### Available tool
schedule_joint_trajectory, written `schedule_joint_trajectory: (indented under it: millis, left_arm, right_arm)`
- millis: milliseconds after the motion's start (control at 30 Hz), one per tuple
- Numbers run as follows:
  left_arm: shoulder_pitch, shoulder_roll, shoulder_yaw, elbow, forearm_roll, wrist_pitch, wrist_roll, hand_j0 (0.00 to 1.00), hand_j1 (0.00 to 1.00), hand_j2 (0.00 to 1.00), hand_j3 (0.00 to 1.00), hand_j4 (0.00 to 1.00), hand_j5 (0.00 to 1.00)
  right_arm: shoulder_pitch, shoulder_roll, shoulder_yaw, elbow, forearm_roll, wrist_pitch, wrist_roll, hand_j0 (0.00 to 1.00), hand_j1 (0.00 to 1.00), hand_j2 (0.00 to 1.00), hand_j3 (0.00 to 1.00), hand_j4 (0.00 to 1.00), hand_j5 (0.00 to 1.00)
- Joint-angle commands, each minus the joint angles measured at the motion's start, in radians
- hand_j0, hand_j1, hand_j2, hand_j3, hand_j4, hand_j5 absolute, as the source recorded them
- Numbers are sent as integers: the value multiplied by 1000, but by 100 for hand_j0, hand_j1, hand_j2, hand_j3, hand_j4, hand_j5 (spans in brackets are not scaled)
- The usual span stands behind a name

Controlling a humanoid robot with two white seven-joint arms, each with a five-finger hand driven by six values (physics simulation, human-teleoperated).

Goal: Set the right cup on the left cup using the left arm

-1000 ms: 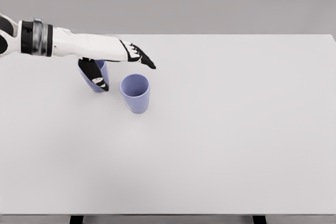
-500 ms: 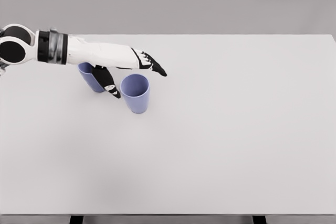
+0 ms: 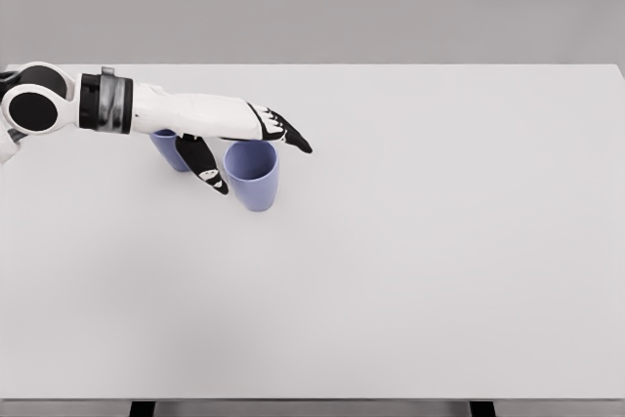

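Left robot hand (image 3: 244, 144): I see it spread wide over the right cup's rim, gripping nothing.
Right cup (image 3: 253, 181): upright on the desk (image 3: 410, 241).
Left cup (image 3: 173, 150): just beside, behind my forearm.

Before me a broad white table (image 3: 410, 271) fills nearly all I see, evenly lit, with a plain grey wall (image 3: 322, 2) behind its far edge and dark legs (image 3: 143, 408) showing below.

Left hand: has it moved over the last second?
Yes. The left hand has shifted rightward and toward the camera, from over the left cup to around the right cup, which stands unmoved, thumb on its left side.
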Motion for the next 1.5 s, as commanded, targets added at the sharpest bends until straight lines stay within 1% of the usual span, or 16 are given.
schedule_joint_trajectory:
  millis: [0, 133, 300, 500, 567, 600, 633, 667, 733, 800, 1033, 1167, 1200, 1267, 1333, 1467]
  left_arm:
    - [0, -1, 2, 1, 9, 2, 2, 100, 100, 100, 100, 100, 100]
    - [2, 0, 2, -10, 12, 2, 2, 100, 100, 100, 100, 100, 100]
    - [15, 3, 2, -8, 6, 2, 2, 100, 100, 100, 100, 100, 100]
    - [15, 2, 2, -2, 5, 2, 2, 100, 100, 100, 100, 100, 100]
    - [14, 6, 3, 10, 0, 2, 4, 100, 100, 100, 100, 100, 100]
    - [14, 3, 3, 42, -15, 2, 4, 100, 100, 100, 100, 100, 100]
    - [14, 5, 5, 56, -51, 2, 5, 100, 100, 100, 100, 100, 100]
    - [15, 5, 19, 59, -60, 2, 7, 100, 100, 100, 100, 100, 100]
    - [46, -1, 77, 59, -95, 2, 7, 100, 100, 100, 100, 100, 100]
    - [55, -12, 83, 59, -94, 2, 7, 100, 100, 100, 100, 100, 100]
    - [57, -20, 81, 61, -94, 2, 7, 100, 100, 100, 100, 100, 100]
    - [58, -35, 80, 84, -95, 2, 7, 100, 100, 100, 100, 100, 100]
    - [77, -38, 81, 84, -95, 2, 7, 100, 100, 100, 100, 100, 100]
    - [86, -44, 81, 88, -97, 2, 7, 100, 100, 100, 100, 100, 100]
    - [89, -63, 81, 104, -97, 2, 7, 100, 100, 100, 100, 100, 100]
    - [98, -64, 81, 105, -103, 2, 7, 100, 100, 100, 100, 100, 100]
  right_arm:
    - [0, 0, 0, 0, 1, -1, 0, 100, 100, 100, 100, 100, 100]
    - [0, 0, 0, 0, 1, -1, 0, 100, 100, 100, 100, 100, 100]
    - [0, 0, 0, 0, 1, -1, 0, 100, 100, 100, 100, 100, 100]
    - [0, 0, 0, 0, 1, -1, 0, 100, 100, 100, 100, 100, 100]
    - [0, 0, 0, 0, 1, -1, 0, 100, 100, 100, 100, 100, 100]
    - [0, 0, 0, 0, 1, -2, 0, 100, 100, 100, 100, 100, 100]
    - [0, 0, 0, 0, 1, -1, 0, 100, 100, 100, 100, 100, 100]
    - [0, 0, 0, 0, 1, -1, 0, 100, 100, 100, 100, 100, 100]
    - [0, 0, 0, 0, 1, -2, 0, 100, 100, 100, 100, 100, 100]
    - [0, 0, 0, 0, 1, -1, 0, 100, 100, 100, 100, 100, 100]
    - [0, 0, 0, 0, 1, -1, 0, 100, 100, 100, 100, 100, 100]
    - [0, 0, 0, 0, 1, -1, 0, 100, 100, 100, 100, 100, 100]
    - [0, 0, 0, 0, 1, -1, 0, 100, 100, 100, 100, 100, 100]
    - [0, 0, 0, 0, 1, -1, 0, 100, 100, 100, 100, 100, 100]
    - [0, 0, 0, 0, 1, -1, 0, 100, 100, 100, 100, 100, 100]
    - [0, 0, 0, 0, 1, -1, 0, 100, 100, 100, 100, 100, 100]
